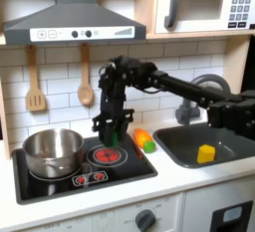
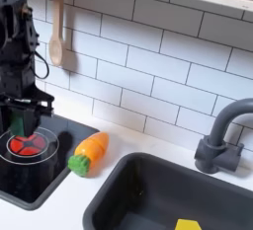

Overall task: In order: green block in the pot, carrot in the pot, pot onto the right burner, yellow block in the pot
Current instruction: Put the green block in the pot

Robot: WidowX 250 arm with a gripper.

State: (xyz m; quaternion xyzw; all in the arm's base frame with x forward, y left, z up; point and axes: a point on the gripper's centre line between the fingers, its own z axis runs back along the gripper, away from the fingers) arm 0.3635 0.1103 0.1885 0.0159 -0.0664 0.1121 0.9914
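Black plastic makes up the hand (image 1: 112, 128), which is seen in both exterior views hanging low over the right burner (image 1: 107, 156); a glimpse of green between its fingers suggests it is clamped on the green block (image 1: 113, 133), and in the second exterior view too the block shows between the fingers. Taking the right burner as landmark, the pot (image 1: 52, 148) stands on the burner to the first exterior view's left of it, clear of the hand; the coming move is therefore judged to be a carry across the cooktop toward that side, followed by a release over the pot's open mouth. The carrot (image 2: 88, 152) lies on the worktop just off the right burner toward the second exterior view's right, its long axis slanted, green tip toward the cooktop's front edge. The yellow block (image 1: 205, 153) rests in the sink (image 1: 184, 146), well beyond the carrot from the right burner. The pot is shown by the first exterior view; the carrot's slant is read more plainly in the second exterior view.
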